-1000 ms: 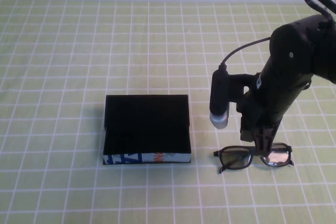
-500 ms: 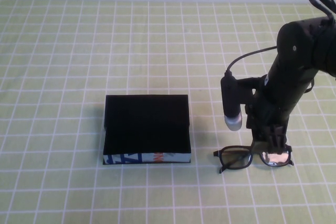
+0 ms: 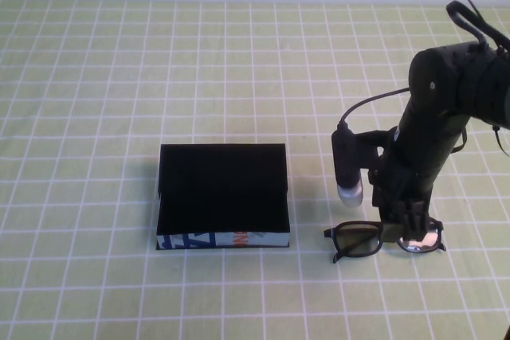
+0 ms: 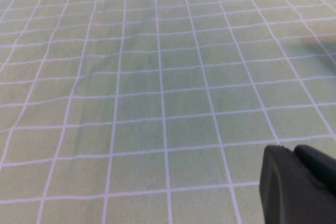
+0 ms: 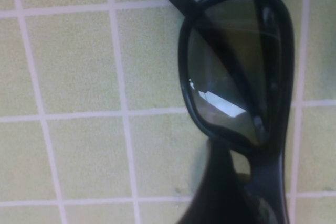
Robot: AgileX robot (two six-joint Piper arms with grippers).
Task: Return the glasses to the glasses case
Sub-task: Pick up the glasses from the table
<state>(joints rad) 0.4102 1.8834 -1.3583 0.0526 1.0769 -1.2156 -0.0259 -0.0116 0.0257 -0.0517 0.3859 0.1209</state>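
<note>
The black thick-framed glasses (image 3: 382, 238) lie on the green checked cloth at the front right, lenses up. My right gripper (image 3: 403, 222) is lowered straight onto their bridge, between the two lenses. In the right wrist view one lens (image 5: 236, 72) fills the frame and a dark finger (image 5: 220, 187) presses against the bridge (image 5: 269, 169), but the gripper is open over the glasses, which still rest on the cloth. The glasses case (image 3: 222, 196) is a flat black box left of the glasses, lid open, its blue printed edge (image 3: 221, 240) at the front. My left gripper (image 4: 300, 182) is shut, over bare cloth.
The green cloth with a white grid (image 3: 119, 77) covers the whole table. A dark cylindrical camera with a cable (image 3: 348, 166) hangs on the right arm, between the case and the glasses. The left arm is outside the high view.
My right gripper has shifted sideways over the glasses, first right, then back left, and has settled lower on the bridge. The glasses and the case have not moved.
</note>
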